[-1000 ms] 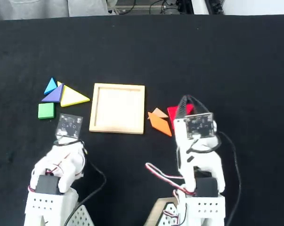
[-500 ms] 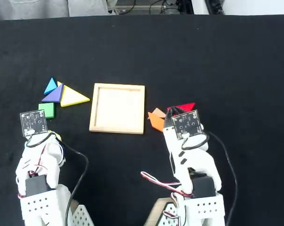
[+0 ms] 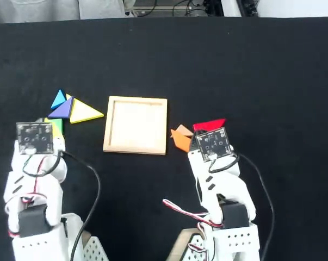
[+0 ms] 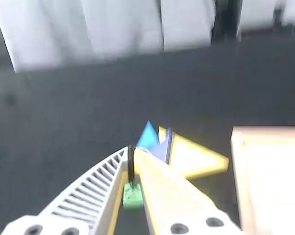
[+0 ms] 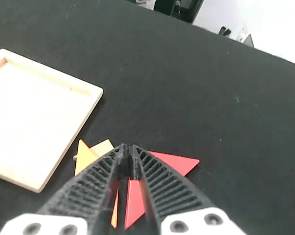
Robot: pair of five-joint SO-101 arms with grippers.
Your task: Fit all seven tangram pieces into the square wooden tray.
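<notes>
Left gripper [image 4: 131,155] has its fingers pinched almost together at the tips and holds nothing. It hangs over the green square [image 4: 132,197], which sits under the fingers, back from the tips. The blue triangle [image 4: 148,135], purple piece [image 4: 163,150] and yellow triangle [image 4: 198,159] are just past the tips. Right gripper [image 5: 127,151] is closed and empty. The red triangle [image 5: 172,164] is under and just beyond its tips, and the orange pieces [image 5: 91,151] are on its tray side. The wooden tray [image 3: 135,100] lies between the two arms with no pieces in it. Each arm is nearer its own cluster, so the next grasp likely needs the fingers opened first.
</notes>
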